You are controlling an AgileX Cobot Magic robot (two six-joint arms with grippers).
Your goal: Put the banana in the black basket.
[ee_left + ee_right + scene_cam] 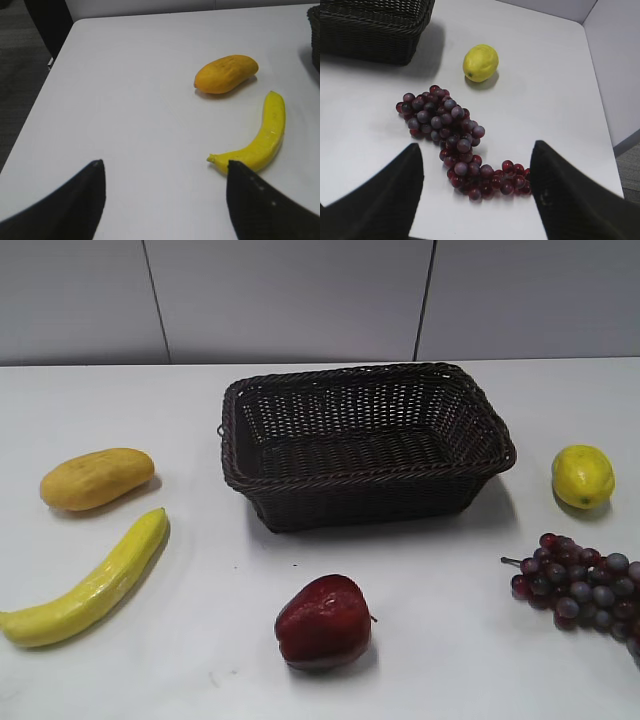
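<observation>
The banana (90, 585) is long, curved and bright yellow and lies on the white table at the front left. In the left wrist view the banana (262, 137) lies ahead and to the right of my open, empty left gripper (165, 167), its stem end close to the right finger. The black basket (365, 483) is a large dark wicker basket standing empty at the middle back; its corner shows in the right wrist view (370, 30). My right gripper (477, 150) is open and empty above the table. Neither gripper shows in the exterior view.
An orange-yellow oval fruit (97, 478) lies behind the banana, also in the left wrist view (226, 74). A red apple (323, 623) sits in front of the basket. A lemon (583, 476) and a purple grape bunch (580, 582) are right, also lemon (480, 62) and grapes (450, 130). Table edge at left (45, 85).
</observation>
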